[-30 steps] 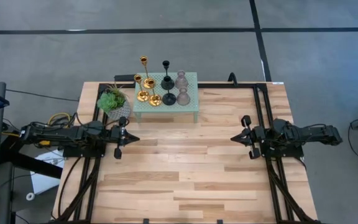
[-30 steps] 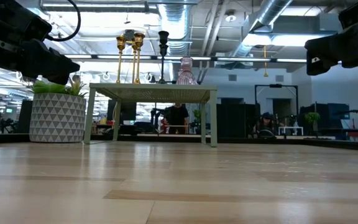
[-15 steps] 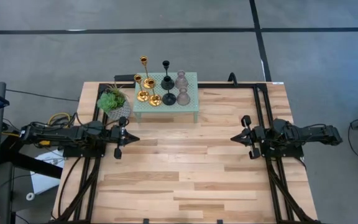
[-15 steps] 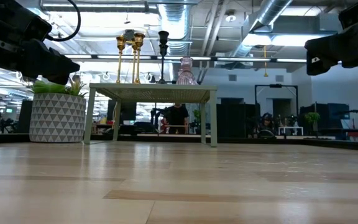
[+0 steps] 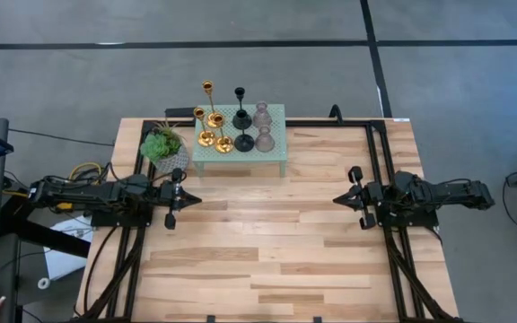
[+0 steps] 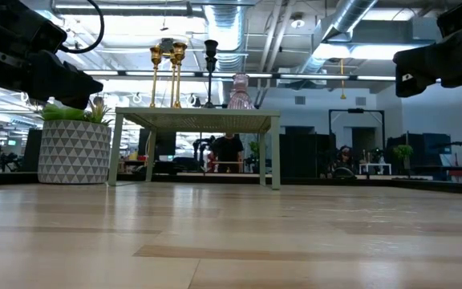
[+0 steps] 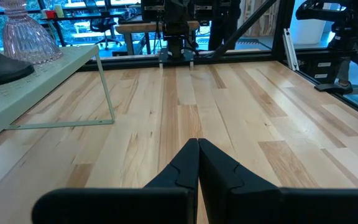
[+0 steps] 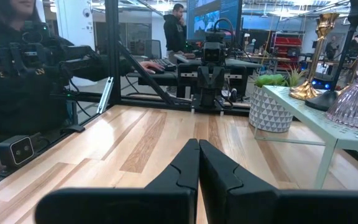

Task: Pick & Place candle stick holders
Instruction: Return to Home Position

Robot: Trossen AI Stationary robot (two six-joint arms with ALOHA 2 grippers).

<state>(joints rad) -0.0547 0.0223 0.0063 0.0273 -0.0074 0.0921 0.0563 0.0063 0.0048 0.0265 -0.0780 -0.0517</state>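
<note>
The candle stick holders stand by their round bases on a small pale green table (image 5: 276,152) at the far middle of the wooden table: three gold (image 5: 211,118), two black (image 5: 241,117), two dusty-pink (image 5: 263,127). They also show in the low view (image 6: 175,56). My left gripper (image 5: 196,201) is shut and empty at the left, above the wood. My right gripper (image 5: 337,199) is shut and empty at the right. Both point toward the table's middle.
A potted green plant (image 5: 163,148) in a white patterned pot stands left of the green table. Bare wood lies between the two grippers and toward the near edge. A person sits beyond the table's left side in the right wrist view (image 8: 23,68).
</note>
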